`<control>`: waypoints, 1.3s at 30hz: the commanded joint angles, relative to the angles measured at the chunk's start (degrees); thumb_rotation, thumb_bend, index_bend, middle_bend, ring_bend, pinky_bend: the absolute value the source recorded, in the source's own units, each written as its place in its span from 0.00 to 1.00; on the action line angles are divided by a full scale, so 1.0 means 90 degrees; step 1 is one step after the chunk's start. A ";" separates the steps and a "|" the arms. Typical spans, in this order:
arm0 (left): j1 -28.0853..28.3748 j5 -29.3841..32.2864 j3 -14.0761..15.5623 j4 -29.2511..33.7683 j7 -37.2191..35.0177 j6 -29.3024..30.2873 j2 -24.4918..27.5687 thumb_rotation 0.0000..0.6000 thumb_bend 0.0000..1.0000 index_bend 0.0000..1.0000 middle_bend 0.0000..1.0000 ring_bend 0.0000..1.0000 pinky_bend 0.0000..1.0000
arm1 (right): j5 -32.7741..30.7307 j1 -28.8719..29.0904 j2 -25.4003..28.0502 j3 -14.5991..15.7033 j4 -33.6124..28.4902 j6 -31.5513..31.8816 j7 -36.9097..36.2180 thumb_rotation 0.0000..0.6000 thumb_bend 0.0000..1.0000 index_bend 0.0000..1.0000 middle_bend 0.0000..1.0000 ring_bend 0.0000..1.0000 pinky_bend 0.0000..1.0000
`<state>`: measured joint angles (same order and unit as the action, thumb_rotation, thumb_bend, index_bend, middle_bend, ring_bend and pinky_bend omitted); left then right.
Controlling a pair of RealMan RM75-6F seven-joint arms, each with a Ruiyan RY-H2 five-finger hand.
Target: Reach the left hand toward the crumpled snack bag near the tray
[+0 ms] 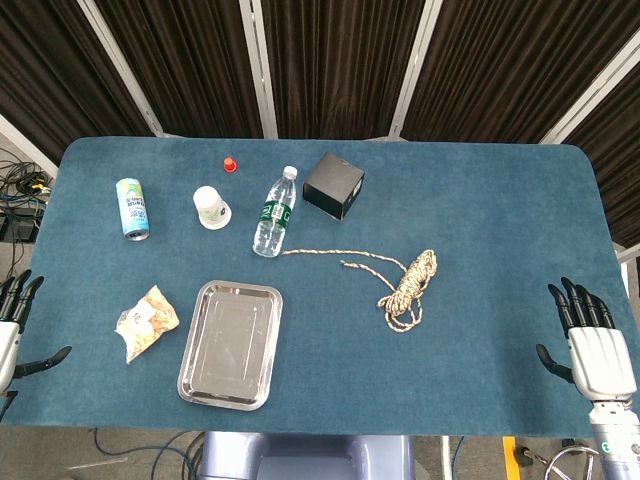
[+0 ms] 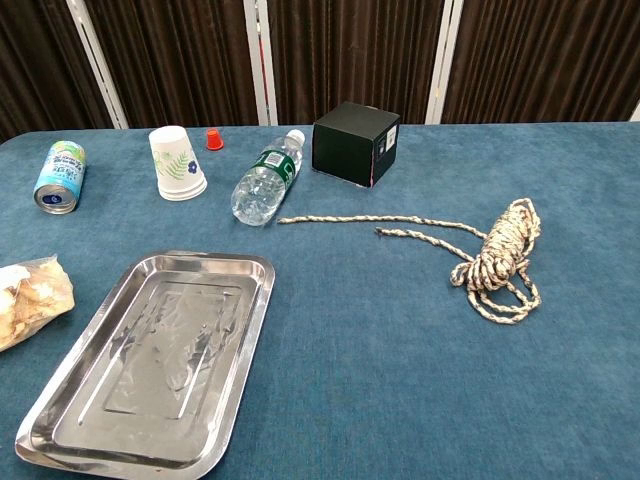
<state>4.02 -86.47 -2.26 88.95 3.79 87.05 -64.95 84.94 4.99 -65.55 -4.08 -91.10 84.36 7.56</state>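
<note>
Snack bag [image 1: 146,320] crumpled on the blue surface [image 1: 480,230], just beside the left long edge of the steel tray [image 1: 231,344], apart from it by a narrow strip of cloth. Lies near the surface's front-left corner, with its long axis running on a diagonal from the near-left end up toward the far-right end. In the chest view, shows only as a pale wrinkled lump at the left border [image 2: 30,300], cut off by the frame.

Left robot hand [image 1: 14,335] at the left rim of the head view, off the surface's edge, fingers spread and pointing away from the robot, thumb stuck out toward the bag; holds nothing. Not seen in the chest view. From it, bag sits to the right and about level, perhaps slightly ahead, with bare cloth between and nothing in the way.

Right robot hand [image 1: 592,345] at the far opposite edge, fingers likewise apart and empty, well apart from the bag with the tray and the rope coil [image 1: 408,288] between. Clearly the left one nearer, as the task asks.

Judged from this: reach not yet begun; calls for a short sideways sweep inward over the surface's edge, then a marked lowering onto the bag. Best approached across the bag's short width rather than along its diagonal. Risk of nudging the light bag against the tray's rim if swept too low. Can [image 1: 133,209], paper cup [image 1: 212,208], bottle [image 1: 274,212] and black box [image 1: 334,185] all well beyond, out of the path.
</note>
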 commanded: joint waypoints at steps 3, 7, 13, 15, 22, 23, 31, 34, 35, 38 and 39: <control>-0.0008 0.0003 0.0005 0.0006 0.0007 0.0002 0.0005 1.00 0.02 0.00 0.00 0.00 0.00 | 0.0013 0.0000 0.0000 0.0008 0.0000 0.0000 -0.0006 1.00 0.30 0.00 0.00 0.00 0.11; -0.0003 0.0010 -0.0001 0.0006 0.0007 -0.0005 0.0012 1.00 0.02 0.00 0.00 0.00 0.00 | 0.0008 0.0004 0.0002 0.0009 -0.0004 -0.0012 -0.0012 1.00 0.30 0.00 0.00 0.00 0.11; 0.0032 0.0025 0.0015 -0.0007 -0.0005 -0.0102 0.0027 1.00 0.02 0.00 0.00 0.00 0.00 | 0.0002 0.0015 -0.0008 0.0005 -0.0007 -0.0025 0.0018 1.00 0.30 0.00 0.00 0.00 0.11; 0.0063 0.0029 0.0034 -0.0008 0.0008 -0.0187 0.0041 1.00 0.02 0.00 0.00 0.00 0.00 | -0.0013 0.0011 -0.0006 0.0003 -0.0013 -0.0026 0.0020 1.00 0.30 0.00 0.00 0.00 0.11; 0.0512 0.0329 0.0116 0.0270 0.0385 -0.1284 0.0230 1.00 0.02 0.00 0.00 0.00 0.00 | -0.0001 -0.0015 0.0016 0.0015 -0.0062 0.0006 -0.0004 1.00 0.30 0.00 0.00 0.00 0.11; 0.0587 0.0400 0.0120 0.0321 0.0477 -0.1457 0.0248 1.00 0.03 0.00 0.00 0.00 0.00 | 0.0008 -0.0015 0.0016 0.0020 -0.0065 0.0006 -0.0003 1.00 0.30 0.00 0.00 0.00 0.11; 0.1148 0.1125 0.0035 0.0480 0.1354 -0.2537 0.0059 1.00 0.03 0.00 0.00 0.00 0.05 | 0.0032 -0.0021 0.0028 0.0030 -0.0075 0.0015 -0.0045 1.00 0.30 0.00 0.00 0.00 0.11; 0.1371 0.1428 -0.0018 0.0394 0.1733 -0.2856 -0.0125 1.00 0.04 0.00 0.00 0.00 0.08 | 0.0032 -0.0018 0.0031 0.0032 -0.0077 0.0002 -0.0058 1.00 0.30 0.00 0.00 0.00 0.11; 0.1432 0.1536 -0.0049 0.0377 0.1811 -0.2929 -0.0199 1.00 0.04 0.00 0.00 0.00 0.10 | 0.0033 -0.0018 0.0032 0.0033 -0.0082 0.0002 -0.0059 1.00 0.30 0.00 0.00 0.00 0.11; 0.1625 0.1880 -0.0154 0.0313 0.2037 -0.3127 -0.0454 1.00 0.05 0.02 0.01 0.00 0.13 | 0.0037 -0.0016 0.0032 0.0034 -0.0090 0.0000 -0.0058 1.00 0.30 0.00 0.00 0.00 0.11; 0.1677 0.1966 -0.0175 0.0278 0.2120 -0.3164 -0.0540 1.00 0.06 0.04 0.01 0.00 0.13 | 0.0037 -0.0016 0.0034 0.0036 -0.0092 -0.0003 -0.0058 1.00 0.30 0.00 0.00 0.00 0.11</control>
<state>17.80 -70.44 -3.12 92.05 21.32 59.82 -68.25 85.27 4.85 -65.24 -3.76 -91.92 84.32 7.03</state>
